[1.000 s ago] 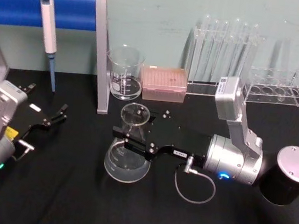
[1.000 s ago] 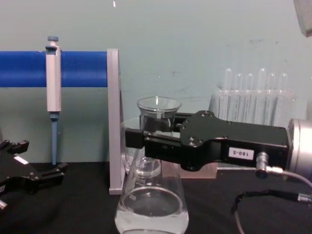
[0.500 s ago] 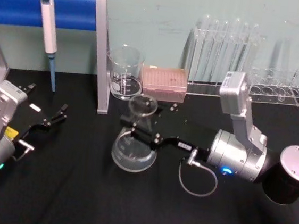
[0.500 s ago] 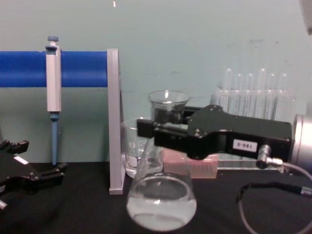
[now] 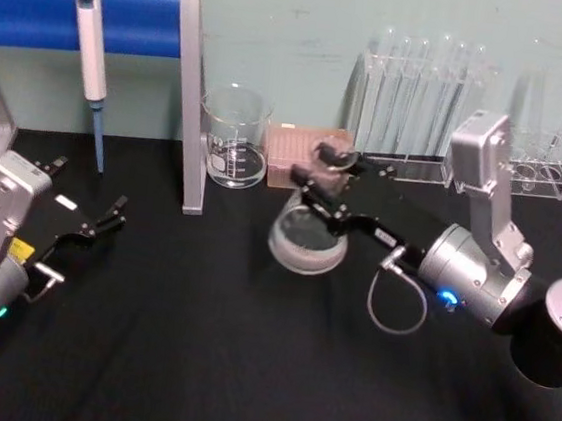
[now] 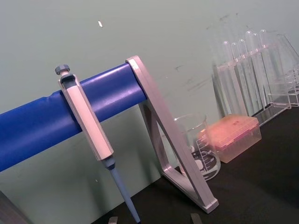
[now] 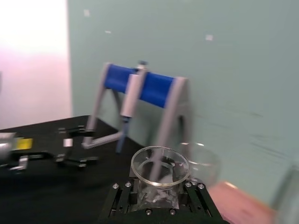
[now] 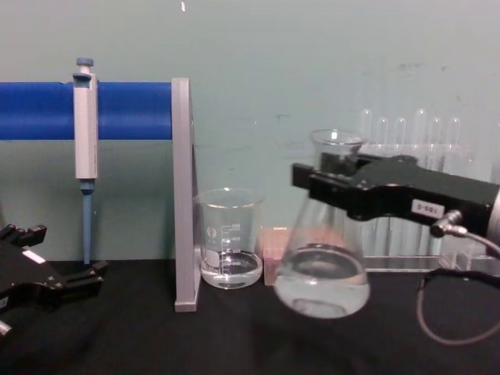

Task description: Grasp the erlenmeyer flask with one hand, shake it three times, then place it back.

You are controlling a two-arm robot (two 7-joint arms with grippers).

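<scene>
Right gripper (image 8: 334, 173): comes in from the right edge of the chest view, with its jaws clamped on the neck of the erlenmeyer flask (image 8: 320, 269), just under the flared rim.
Flask position: centre right of the chest view and upper centre of the head view, apparently held clear of the black table (image 5: 195, 362).
Long axis: close to upright, leaning a little, with the mouth towards the upper right and the wide base swung towards lower left.
Contents: a shallow layer of clear liquid in the base.
Neighbours: the glass beaker (image 8: 229, 238) stands to frame left of the flask and apart from it. The pink tip box (image 5: 307, 158) sits close behind it.
Left gripper (image 5: 99, 222): parked at the left edge, fingers spread and empty, well apart from the flask.
Next move: judged to be a swing or a straight lowering, since the base hangs directly below the grip.
</scene>
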